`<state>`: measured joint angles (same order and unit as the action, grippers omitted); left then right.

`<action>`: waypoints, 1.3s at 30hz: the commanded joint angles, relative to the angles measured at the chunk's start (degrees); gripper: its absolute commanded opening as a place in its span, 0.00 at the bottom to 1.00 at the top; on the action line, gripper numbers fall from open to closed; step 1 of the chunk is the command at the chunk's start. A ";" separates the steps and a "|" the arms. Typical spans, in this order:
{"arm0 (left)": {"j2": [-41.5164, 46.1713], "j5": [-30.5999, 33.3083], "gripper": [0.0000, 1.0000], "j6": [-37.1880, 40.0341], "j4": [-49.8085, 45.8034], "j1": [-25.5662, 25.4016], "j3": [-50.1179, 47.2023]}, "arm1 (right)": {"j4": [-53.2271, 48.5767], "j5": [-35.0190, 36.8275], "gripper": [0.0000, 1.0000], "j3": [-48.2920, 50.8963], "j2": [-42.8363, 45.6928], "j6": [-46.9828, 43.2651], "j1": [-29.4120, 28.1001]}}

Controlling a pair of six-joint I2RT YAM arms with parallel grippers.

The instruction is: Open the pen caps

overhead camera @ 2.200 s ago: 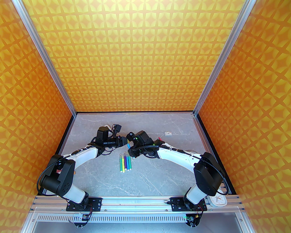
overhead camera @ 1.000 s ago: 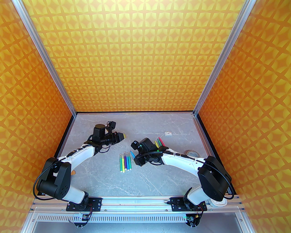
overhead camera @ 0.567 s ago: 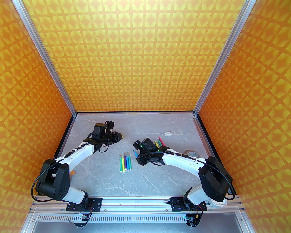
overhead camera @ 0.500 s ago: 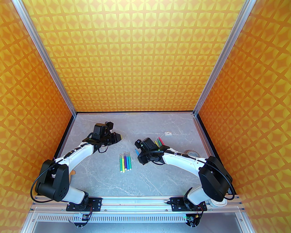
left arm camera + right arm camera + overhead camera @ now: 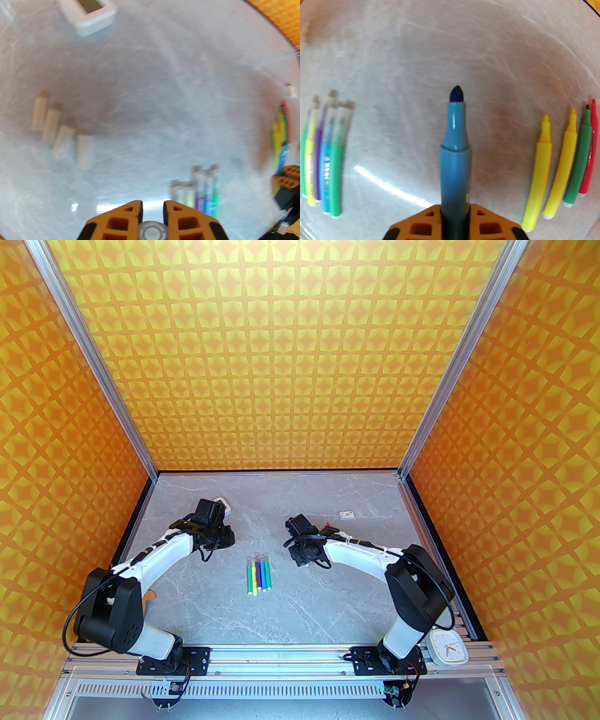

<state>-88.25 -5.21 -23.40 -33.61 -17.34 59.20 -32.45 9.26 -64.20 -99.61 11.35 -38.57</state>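
Right tool [image 5: 454,208]: clamps uncapped blue pen [image 5: 454,150]. Left tool [image 5: 152,204]: pinches a pen cap [image 5: 152,232]. Five capped pens [image 5: 258,575] on worktop [image 5: 300,615] between both tools.

arms were tip to tip above the capped pens [image 5: 258,575] two seconds back; now split. blue pen [image 5: 454,145] has left its pen cap [image 5: 152,232]: pen in the right jaws, tip bare, cap pinched in the left jaws. left arm [image 5: 164,554] swung back-left and tipped its wrist down over the desk [image 5: 328,605], near the row of loose caps [image 5: 63,131]. right arm [image 5: 361,556] swung right and pitched down beside the uncapped pens [image 5: 557,164], now lying over them from above. clock [image 5: 447,647] more exposed.
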 commanded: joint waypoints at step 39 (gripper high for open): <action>-18.20 9.53 0.01 7.64 -8.30 0.04 11.40 | -2.71 6.56 0.00 -0.73 -5.04 -2.47 4.02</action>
<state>-105.32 2.72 -16.91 -40.77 -17.34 68.88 -34.30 14.66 -64.69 -104.03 9.54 -34.83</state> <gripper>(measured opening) 0.152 0.163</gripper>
